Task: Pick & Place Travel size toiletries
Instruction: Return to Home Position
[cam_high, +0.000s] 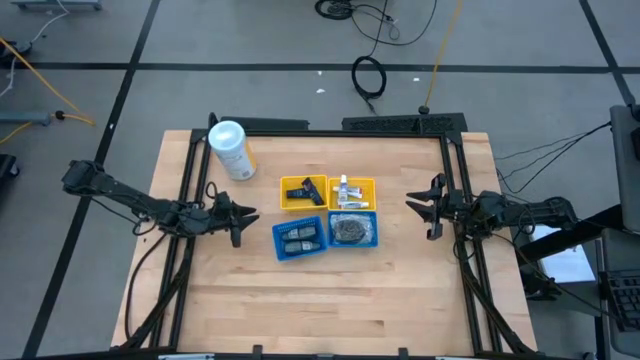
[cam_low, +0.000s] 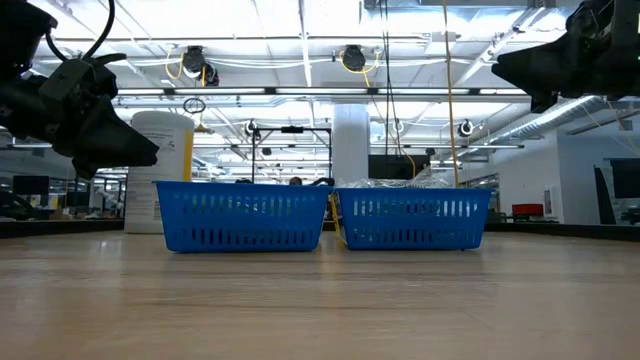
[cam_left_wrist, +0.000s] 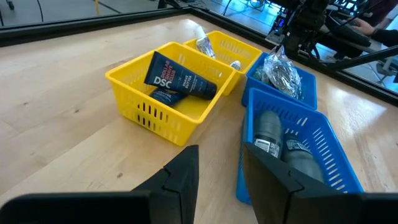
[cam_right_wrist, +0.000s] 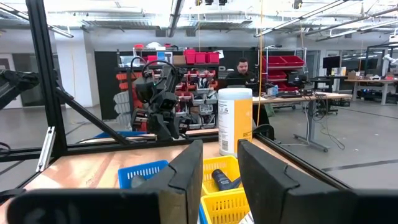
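Note:
The travel size toiletries lie in four small trays at the table's middle. Two dark blue tubes lie in one yellow tray. Small white tubes sit in the other yellow tray. Grey round pieces are in the near blue tray, and clear-wrapped pieces in the blue tray beside it. My left gripper hovers open just left of the trays, fingers pointing at them. My right gripper hovers open to their right, raised above the table.
A large white canister with a yellow label stands at the table's far left, behind the trays. A black frame borders the table's far edge and sides. A person sits at a desk in the room beyond. Bare wood lies toward the near edge.

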